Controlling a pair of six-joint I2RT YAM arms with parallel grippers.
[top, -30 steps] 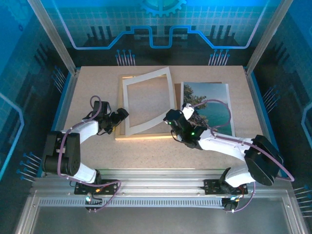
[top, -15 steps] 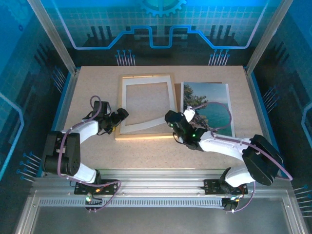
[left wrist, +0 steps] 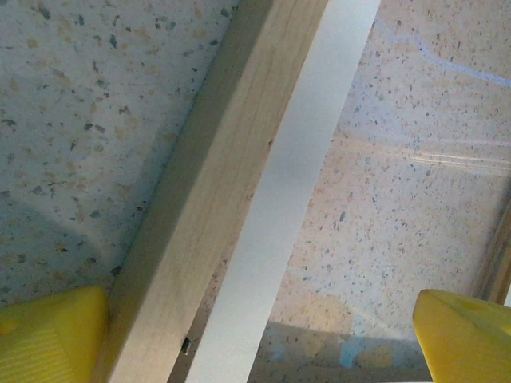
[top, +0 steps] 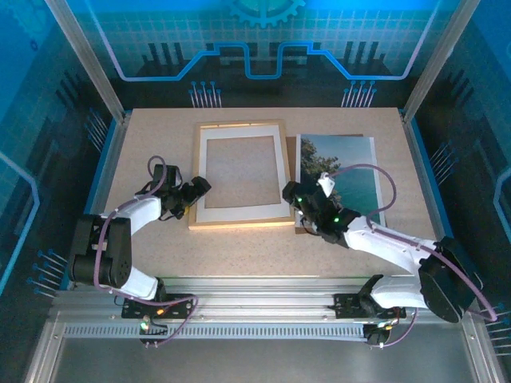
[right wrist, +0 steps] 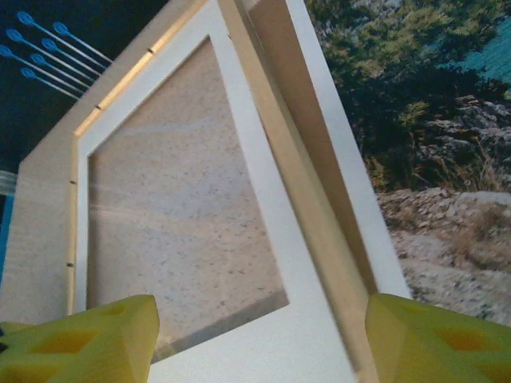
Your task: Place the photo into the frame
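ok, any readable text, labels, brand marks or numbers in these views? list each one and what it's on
No words, numbers or brand marks can be read in any view.
photo: printed coast scene, no caption.
frame: bare wood, no label.
white mat: blank.
back wall: gear and circuit-line graphic, no letters or digits.
right arm: small green lights, no legible marking.

the white mat (top: 242,210), tilted up a second ago, now lies flat inside the frame (top: 239,124). the right gripper (top: 306,191) has spread its jaws and shifted right, to the photo's (top: 351,167) lower left.
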